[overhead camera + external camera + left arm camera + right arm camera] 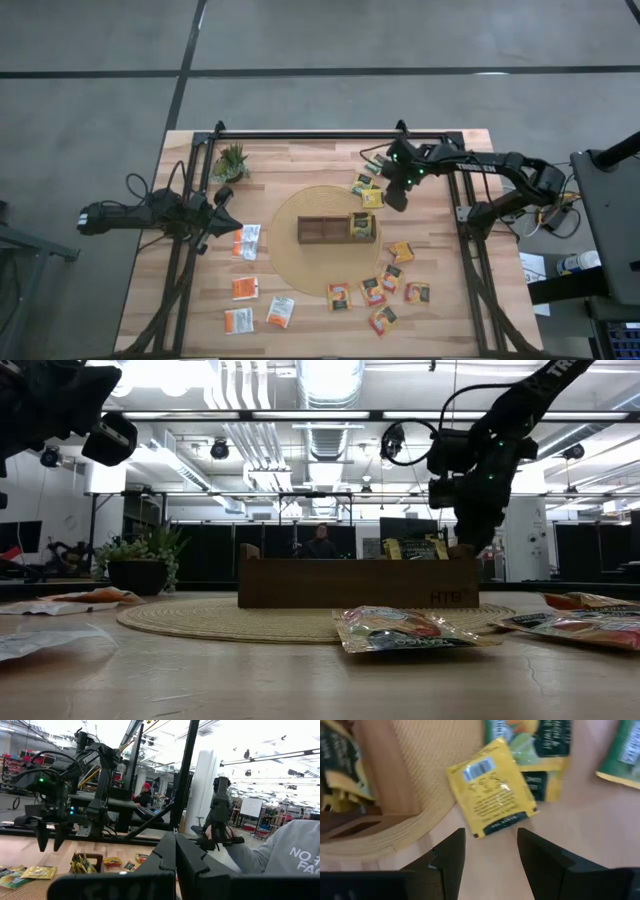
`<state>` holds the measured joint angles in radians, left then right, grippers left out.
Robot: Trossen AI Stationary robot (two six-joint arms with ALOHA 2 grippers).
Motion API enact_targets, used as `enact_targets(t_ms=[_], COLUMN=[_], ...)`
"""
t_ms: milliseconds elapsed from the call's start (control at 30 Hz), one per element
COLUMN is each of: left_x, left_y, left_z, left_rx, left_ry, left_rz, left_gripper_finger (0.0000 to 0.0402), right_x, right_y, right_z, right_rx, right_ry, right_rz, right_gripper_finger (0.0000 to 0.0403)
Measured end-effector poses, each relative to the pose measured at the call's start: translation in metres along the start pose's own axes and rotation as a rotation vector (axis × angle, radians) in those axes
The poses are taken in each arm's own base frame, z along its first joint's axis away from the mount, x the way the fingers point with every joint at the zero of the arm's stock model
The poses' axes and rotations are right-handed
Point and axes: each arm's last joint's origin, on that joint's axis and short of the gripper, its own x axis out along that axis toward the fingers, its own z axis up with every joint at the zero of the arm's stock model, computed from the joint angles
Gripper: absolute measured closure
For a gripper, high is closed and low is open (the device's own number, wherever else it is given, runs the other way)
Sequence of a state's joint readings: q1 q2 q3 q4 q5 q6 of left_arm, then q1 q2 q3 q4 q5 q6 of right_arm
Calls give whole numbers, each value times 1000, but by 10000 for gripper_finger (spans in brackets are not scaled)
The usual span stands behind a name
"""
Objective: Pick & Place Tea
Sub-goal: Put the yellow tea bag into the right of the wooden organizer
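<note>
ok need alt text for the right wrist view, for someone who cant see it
The right gripper hangs open just above a yellow tea sachet lying barcode-up, partly on the edge of the round woven mat and partly on the wooden table. Green sachets lie beyond it, and the wooden tray holding sachets shows at one side.

In the right wrist view we see the yellow sachet (491, 795) whole, but the green sachets (540, 740) beyond it run off the picture's edge, and the print on all of them is too blurred for us to read. The wooden tray (350, 815) is cut off there too, so we cannot count its compartments. From above, the sachets standing in the tray's end compartment (362, 226) are too small for us to count. In the low view the tray's wall (355, 584) hides all but their tops.
</note>
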<state>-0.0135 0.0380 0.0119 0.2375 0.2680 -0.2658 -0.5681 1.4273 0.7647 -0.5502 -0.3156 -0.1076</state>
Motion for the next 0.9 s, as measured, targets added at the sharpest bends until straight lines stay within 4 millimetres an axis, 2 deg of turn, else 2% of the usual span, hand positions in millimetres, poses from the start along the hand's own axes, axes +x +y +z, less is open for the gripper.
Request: enact_targets(t_ms=[233, 333, 467, 900], left_x=[0, 0, 0, 0], left_y=[0, 0, 0, 0], left_z=[0, 0, 0, 0], left_rx=[0, 0, 0, 0], left_ry=[0, 0, 0, 0], left_rz=[0, 0, 0, 0], left_gripper_finger=[402, 402, 402, 402], right_x=[7, 11, 19, 66], right_y=[16, 17, 15, 3], right_z=[1, 1, 3, 3], right_rx=[-152, -184, -177, -203], right_ry=[17, 36, 52, 148], right_rz=[19, -41, -119, -103], right_gripper_finger=[225, 225, 225, 225])
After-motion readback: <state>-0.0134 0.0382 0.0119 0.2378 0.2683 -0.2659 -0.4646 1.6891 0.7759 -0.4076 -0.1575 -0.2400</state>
